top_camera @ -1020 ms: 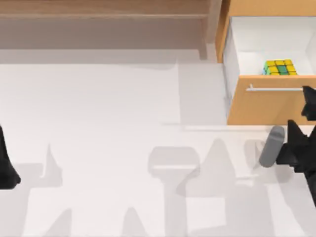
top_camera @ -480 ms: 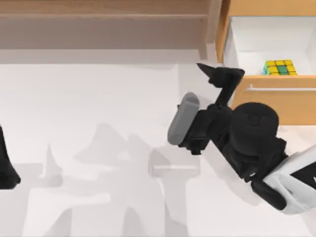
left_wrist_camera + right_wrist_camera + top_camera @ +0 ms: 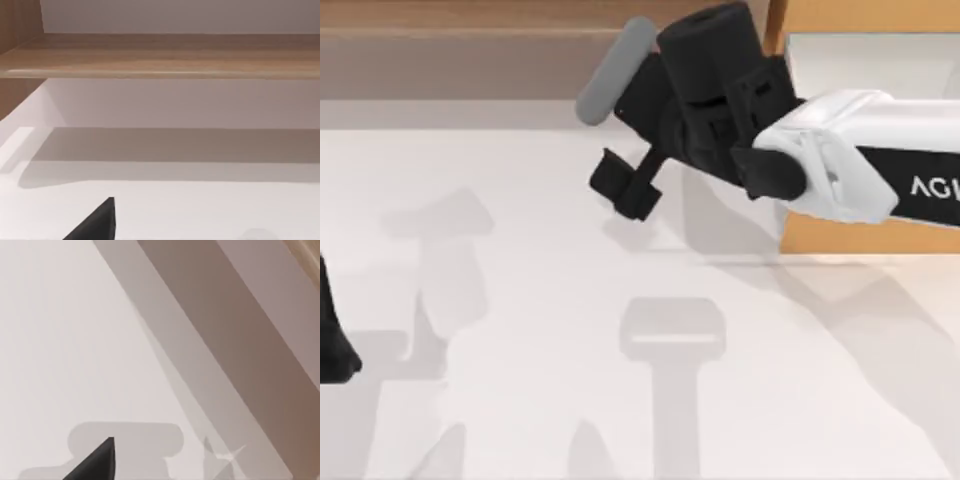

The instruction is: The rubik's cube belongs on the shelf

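Lower left edge of the top view: the left arm [image 3: 332, 340] is parked there, low over the white table [image 3: 520, 350]. Can't tell how open its gripper is. Its wrist view looks across bare table to the shelf [image 3: 160, 55], a long brown board running across the upper part of that frame.

Further up, a bit left of centre, the right gripper [image 3: 620, 185] hangs over the table just in front of the shelf, apart from it as far as I can see. Honestly can't tell how far open it is, but it hasn't hold of anything. The right wrist view just gives a black wedge of it at the bottom edge, over table and shadows.

Behind the gripper, the right arm [image 3: 840, 165] reaches in from the right edge, with its black wrist and a grey cylinder [image 3: 615, 68] overlapping the shelf.

The shelf [image 3: 470, 40] runs along the top of the frame from the left edge to about the middle. Upper right is the cabinet [image 3: 840, 235] with its drawer [image 3: 860, 60] pulled open. The arm lies right across the drawer, so I can't tell where the cube is.
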Controlling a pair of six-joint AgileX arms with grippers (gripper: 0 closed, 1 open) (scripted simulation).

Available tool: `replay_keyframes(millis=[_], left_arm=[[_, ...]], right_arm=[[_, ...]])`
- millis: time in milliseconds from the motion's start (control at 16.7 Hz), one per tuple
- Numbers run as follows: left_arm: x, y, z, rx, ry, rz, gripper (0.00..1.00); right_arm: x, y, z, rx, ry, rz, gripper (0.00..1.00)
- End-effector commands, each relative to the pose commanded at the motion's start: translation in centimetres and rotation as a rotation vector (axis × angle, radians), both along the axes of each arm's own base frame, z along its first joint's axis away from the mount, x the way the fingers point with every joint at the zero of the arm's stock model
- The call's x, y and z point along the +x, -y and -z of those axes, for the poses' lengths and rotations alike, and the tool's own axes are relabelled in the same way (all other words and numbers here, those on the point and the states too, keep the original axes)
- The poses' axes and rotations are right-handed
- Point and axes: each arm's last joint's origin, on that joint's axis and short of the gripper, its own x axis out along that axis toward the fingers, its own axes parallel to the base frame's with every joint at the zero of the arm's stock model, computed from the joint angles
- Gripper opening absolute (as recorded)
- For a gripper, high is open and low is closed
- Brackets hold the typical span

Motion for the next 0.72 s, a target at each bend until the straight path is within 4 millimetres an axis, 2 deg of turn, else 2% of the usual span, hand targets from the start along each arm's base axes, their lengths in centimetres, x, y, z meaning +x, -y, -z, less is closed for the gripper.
replay_keyframes(millis=[180,360,540,720], left_arm=[[0.0,0.0,0.0,0.0,0.0,0.0,1.0],[0.0,0.0,0.0,0.0,0.0,0.0,1.0],[0.0,0.0,0.0,0.0,0.0,0.0,1.0],[0.0,0.0,0.0,0.0,0.0,0.0,1.0]], right_arm=[[3.4,2.2,-3.4,0.019,-0.234,0.173,1.0],[6.6,6.2,-5.7,0.033,-0.449,0.381,1.0],[9.2,11.0,-6.6,0.059,-0.631,0.592,1.0],[11.4,15.9,-5.8,0.089,-0.788,0.778,1.0]])
